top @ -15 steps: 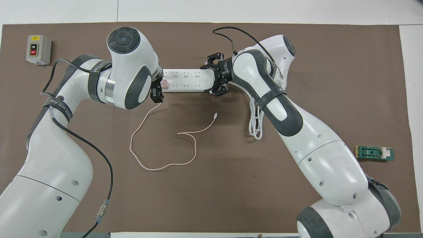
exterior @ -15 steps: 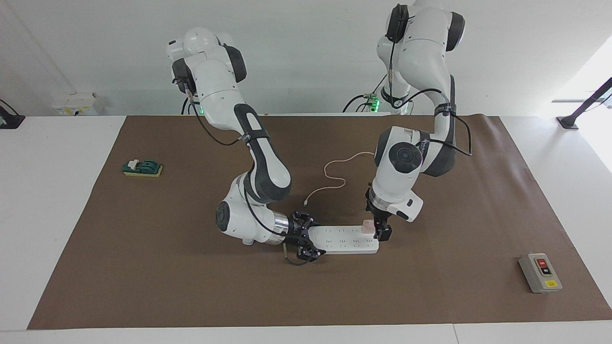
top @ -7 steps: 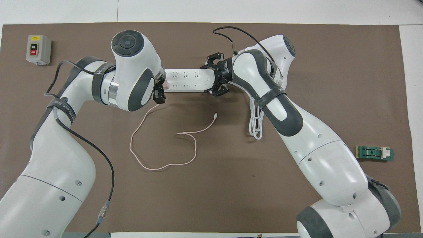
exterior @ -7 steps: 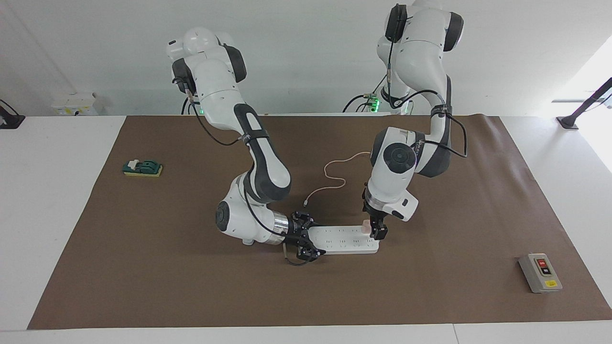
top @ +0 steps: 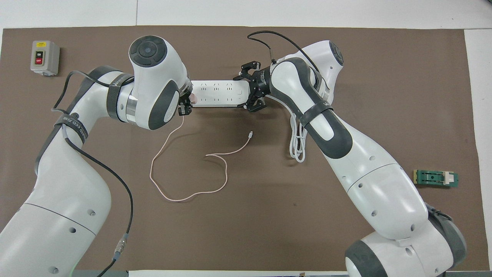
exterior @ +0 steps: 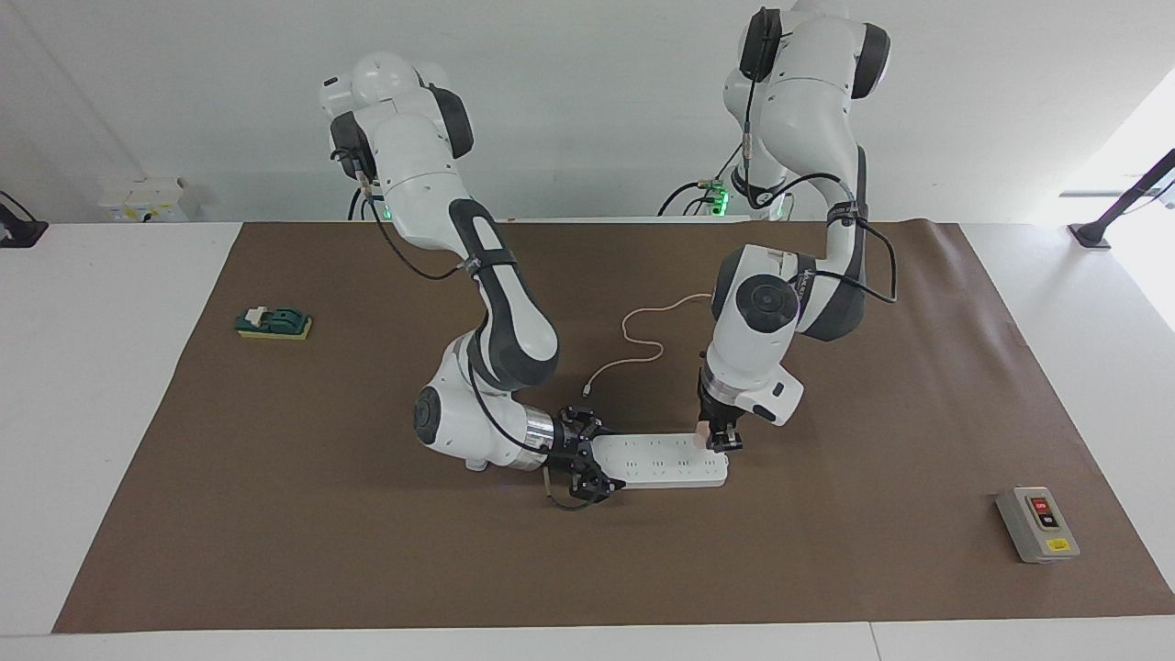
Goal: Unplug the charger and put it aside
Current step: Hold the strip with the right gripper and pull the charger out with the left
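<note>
Left tool [exterior: 721,442] closing on the charger [exterior: 702,433], still plugged into the power strip [exterior: 663,461]; right tool [exterior: 587,466] clamped on the strip's other end; pulling out and setting aside remain.

A big brown mat [exterior: 275,514] covers most of the white counter [exterior: 92,413]. A long white power strip [exterior: 661,459] lies flat on the mat, with rows of little holes on top. Its white cord [top: 298,148] lies in a bundle on the mat, nearer to the robots. A grey box [exterior: 1037,524] with a red button and a black button sits near a corner of the mat. A small green and yellow block [exterior: 274,323] sits near the mat's other end.
</note>
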Motion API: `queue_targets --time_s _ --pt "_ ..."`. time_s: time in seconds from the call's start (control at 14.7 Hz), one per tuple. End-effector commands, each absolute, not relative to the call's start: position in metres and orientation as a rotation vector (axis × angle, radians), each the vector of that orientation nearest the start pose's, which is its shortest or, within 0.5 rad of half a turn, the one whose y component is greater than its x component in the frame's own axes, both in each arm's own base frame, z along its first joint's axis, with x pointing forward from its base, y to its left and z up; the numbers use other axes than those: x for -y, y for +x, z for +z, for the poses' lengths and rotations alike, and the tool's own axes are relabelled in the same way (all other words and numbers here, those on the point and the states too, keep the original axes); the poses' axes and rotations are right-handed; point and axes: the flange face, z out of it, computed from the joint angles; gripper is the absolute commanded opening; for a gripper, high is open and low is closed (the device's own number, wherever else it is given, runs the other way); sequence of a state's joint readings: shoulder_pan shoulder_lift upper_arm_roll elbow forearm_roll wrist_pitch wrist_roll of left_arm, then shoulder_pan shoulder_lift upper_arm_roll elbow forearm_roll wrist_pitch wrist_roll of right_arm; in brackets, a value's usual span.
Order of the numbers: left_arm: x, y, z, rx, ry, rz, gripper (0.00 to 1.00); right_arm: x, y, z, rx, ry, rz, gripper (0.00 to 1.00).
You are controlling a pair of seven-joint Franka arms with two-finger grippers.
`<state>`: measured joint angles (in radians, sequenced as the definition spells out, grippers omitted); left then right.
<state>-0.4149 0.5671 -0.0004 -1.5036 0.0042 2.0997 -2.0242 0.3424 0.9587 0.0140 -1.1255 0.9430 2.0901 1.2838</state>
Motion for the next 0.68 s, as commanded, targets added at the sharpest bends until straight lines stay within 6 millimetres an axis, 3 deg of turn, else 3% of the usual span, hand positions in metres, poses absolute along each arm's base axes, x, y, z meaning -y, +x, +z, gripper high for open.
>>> queue_targets --time_s 0.0,0.61 --pt "0.2877 0.6428 0.3327 -2.250 2.177 0.034 0.00 -0.3081 0.7206 0.2354 -1.595 -1.880 0.728 0.50" --pt "0.2879 0.6441 0.3312 -2.253 2.178 0.044 0.00 -0.3075 0.7216 0.2359 -1.598 -1.872 0.720 0.51"
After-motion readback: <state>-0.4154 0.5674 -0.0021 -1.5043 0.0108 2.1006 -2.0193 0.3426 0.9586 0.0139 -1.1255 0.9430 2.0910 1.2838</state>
